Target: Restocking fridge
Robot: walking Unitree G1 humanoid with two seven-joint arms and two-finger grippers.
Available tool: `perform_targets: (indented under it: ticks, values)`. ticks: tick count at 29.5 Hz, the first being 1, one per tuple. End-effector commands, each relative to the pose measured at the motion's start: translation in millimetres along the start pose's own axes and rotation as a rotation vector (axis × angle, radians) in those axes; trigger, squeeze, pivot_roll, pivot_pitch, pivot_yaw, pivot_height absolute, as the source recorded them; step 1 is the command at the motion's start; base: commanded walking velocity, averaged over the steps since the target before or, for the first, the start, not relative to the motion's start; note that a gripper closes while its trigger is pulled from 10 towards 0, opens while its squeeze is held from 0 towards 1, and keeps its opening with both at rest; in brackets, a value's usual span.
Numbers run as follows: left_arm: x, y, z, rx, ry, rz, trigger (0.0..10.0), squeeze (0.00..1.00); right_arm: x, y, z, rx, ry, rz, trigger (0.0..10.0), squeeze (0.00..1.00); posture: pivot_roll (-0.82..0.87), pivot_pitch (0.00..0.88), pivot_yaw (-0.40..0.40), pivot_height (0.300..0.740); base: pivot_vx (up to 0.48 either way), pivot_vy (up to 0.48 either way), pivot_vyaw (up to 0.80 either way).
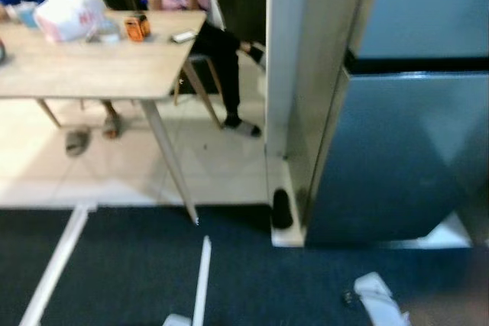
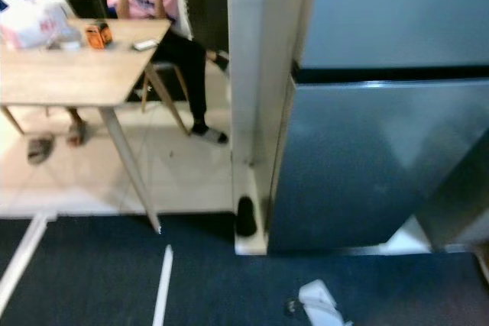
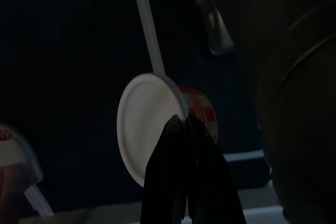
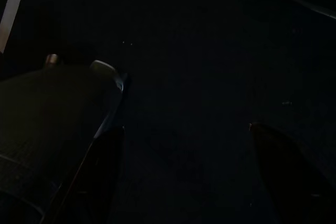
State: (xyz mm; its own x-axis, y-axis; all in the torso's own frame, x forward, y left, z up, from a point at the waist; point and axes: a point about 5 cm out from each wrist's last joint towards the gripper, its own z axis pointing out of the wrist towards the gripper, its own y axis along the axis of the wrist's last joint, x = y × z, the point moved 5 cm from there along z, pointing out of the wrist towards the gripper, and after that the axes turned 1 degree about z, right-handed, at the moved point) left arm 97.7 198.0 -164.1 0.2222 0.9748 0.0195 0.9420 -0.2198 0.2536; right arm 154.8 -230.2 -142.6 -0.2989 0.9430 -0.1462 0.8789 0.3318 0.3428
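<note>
The left gripper (image 3: 185,121) is clamping a white-lidded cup (image 3: 152,124) by its rim over dark carpet (image 1: 114,272), the right gripper (image 4: 186,129) is hanging with fingers apart, and the fridge (image 1: 405,150) is standing closed.

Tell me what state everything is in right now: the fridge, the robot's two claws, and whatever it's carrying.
Fridge: both doors shut.
Left gripper: shut on the white-lidded cup.
White-lidded cup: lid on, held at its rim, tipped on its side.
Right gripper: open, holding nothing.
Plastic bag: sitting on the table, knotted at the top.
</note>
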Motion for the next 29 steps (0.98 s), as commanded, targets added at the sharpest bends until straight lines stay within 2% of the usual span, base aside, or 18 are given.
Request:
perform_targets:
  ticks: [1,6,9,14,19,26,29]
  values:
    - [7.8,4.0,-0.9,-0.015,0.027,0.006,10.0,0.00,4.0,4.1,1.0,-0.011,0.003,0.010,10.0,0.00,-0.02,0.000,0.029,0.740,0.000,0.000,0.00]
    - [7.7,4.6,-1.0,-0.017,0.020,0.024,10.0,0.00,7.0,4.6,1.4,-0.016,0.008,0.032,10.0,0.00,-0.02,0.000,0.032,0.740,0.000,0.000,0.00]
    - [6.9,5.4,-0.7,-0.011,0.015,0.043,10.0,0.00,13.2,7.8,2.4,-0.021,0.027,0.010,10.0,0.00,-0.02,0.000,0.028,0.740,0.000,-0.480,0.00]
    - [5.4,9.3,0.2,-0.020,0.033,0.021,10.0,0.00,10.0,10.3,2.2,-0.027,0.018,0.015,10.0,0.00,-0.02,0.000,0.023,0.740,0.000,-0.463,0.00]
    - [7.1,11.1,-0.1,-0.040,0.053,0.004,10.0,0.00,6.6,5.3,1.4,-0.013,0.010,0.010,10.0,0.00,-0.02,0.000,0.023,0.740,0.000,0.000,0.00]
    - [4.7,11.1,0.0,-0.042,0.032,0.020,10.0,0.00,12.0,7.5,2.2,-0.021,0.021,0.016,10.0,0.00,-0.02,0.000,0.033,0.740,0.000,0.000,0.00]
    - [3.9,10.6,0.1,-0.042,0.026,0.018,10.0,0.00,13.9,7.7,2.5,-0.021,0.026,0.013,10.0,0.00,-0.02,0.000,0.033,0.740,0.305,0.000,0.00]
